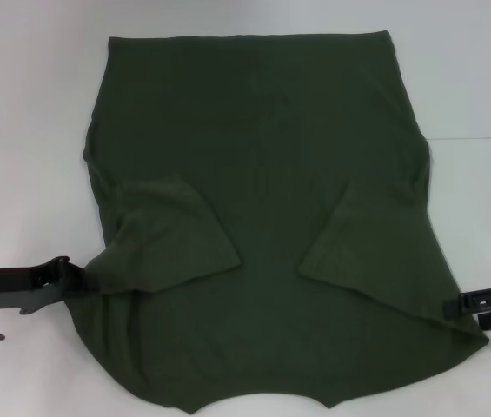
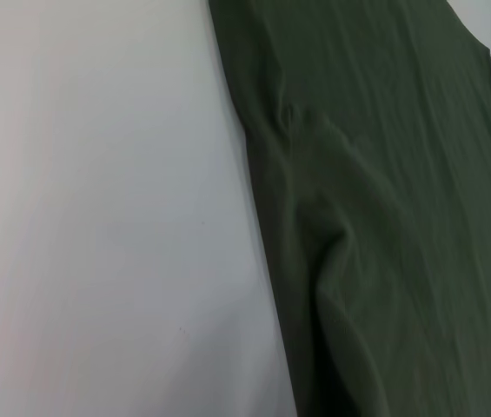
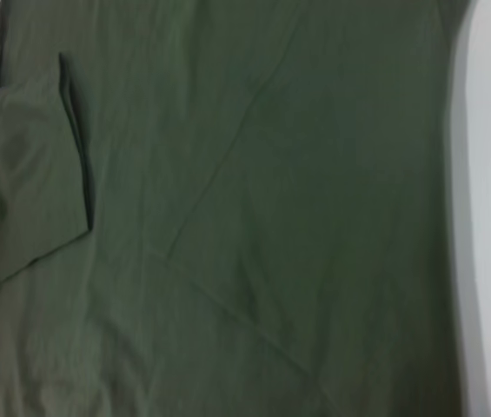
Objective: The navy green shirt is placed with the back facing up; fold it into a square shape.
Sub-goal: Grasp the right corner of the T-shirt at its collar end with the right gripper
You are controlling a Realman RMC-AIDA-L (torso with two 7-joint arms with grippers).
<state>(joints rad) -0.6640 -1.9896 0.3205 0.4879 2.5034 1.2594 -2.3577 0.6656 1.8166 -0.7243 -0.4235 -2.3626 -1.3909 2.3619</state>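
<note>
One navy green shirt [image 1: 262,139] lies spread flat on the white table [image 1: 28,113], and two grippers sit at its near corners. The shirt counts two short sleeves, both folded inward over the body: one lies just inward of the left gripper [image 1: 78,276], the other just inward of the right gripper [image 1: 464,306]. The straight hem lies at the far side, well beyond both grippers, and the curved neck edge sits at the near side between them.

The left gripper touches the shirt's near left edge, right beside the folded sleeve; whether its fingers are spread or pinching the cloth cannot be told. The right gripper meets the shirt's near right edge beside the other sleeve, and its finger state cannot be told either.

The left wrist view shows the shirt's side edge running along bare table, with soft wrinkles in the fabric. The right wrist view is nearly filled with cloth, a folded sleeve edge and a few long creases.

The table is plain, matte and white; a thin dark seam [image 1: 475,138] crosses it beyond the right gripper.
</note>
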